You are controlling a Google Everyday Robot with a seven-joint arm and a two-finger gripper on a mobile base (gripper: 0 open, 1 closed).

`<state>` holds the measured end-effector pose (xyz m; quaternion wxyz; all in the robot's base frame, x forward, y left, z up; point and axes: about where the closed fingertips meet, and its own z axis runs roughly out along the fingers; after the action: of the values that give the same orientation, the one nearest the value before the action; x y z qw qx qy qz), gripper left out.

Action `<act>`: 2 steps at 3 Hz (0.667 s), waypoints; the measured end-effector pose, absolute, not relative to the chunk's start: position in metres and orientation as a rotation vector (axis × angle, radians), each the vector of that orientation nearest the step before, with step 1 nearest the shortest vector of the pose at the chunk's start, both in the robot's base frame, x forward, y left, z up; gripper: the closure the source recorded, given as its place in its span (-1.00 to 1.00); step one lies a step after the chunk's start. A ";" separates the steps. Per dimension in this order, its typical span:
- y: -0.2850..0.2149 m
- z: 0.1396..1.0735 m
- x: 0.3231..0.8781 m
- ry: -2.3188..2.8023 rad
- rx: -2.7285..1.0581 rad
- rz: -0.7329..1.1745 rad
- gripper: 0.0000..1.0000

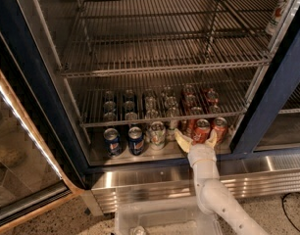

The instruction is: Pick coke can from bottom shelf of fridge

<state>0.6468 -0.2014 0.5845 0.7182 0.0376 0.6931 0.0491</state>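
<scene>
The fridge (pixel 270 98) stands open in the camera view. Several red coke cans stand at the right of the bottom shelf (pixel 142 155). My gripper (pixel 196 134) reaches in from below. Its pale fingers are spread open on either side of the front coke can (pixel 203 125), which stands upright on the shelf. One fingertip (pixel 181 137) is left of the can and the other is right of it. A second coke can (pixel 220 126) stands just to the right. More cans stand in rows behind, partly hidden by a wire rack.
Two blue cans (pixel 112 141) and a pale green-white can (pixel 157 133) stand left of the gripper. Bare wire racks (pixel 160 58) are above. The glass door (pixel 22 146) hangs open at left. The ribbed steel base (pixel 150 185) and a clear bin (pixel 160 222) lie below.
</scene>
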 end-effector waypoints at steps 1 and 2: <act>-0.199 0.586 0.652 1.526 0.082 0.118 -0.70; -0.198 0.587 0.656 1.521 0.078 0.122 -0.56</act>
<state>0.6558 -0.1976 0.5869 0.7221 0.0354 0.6887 0.0554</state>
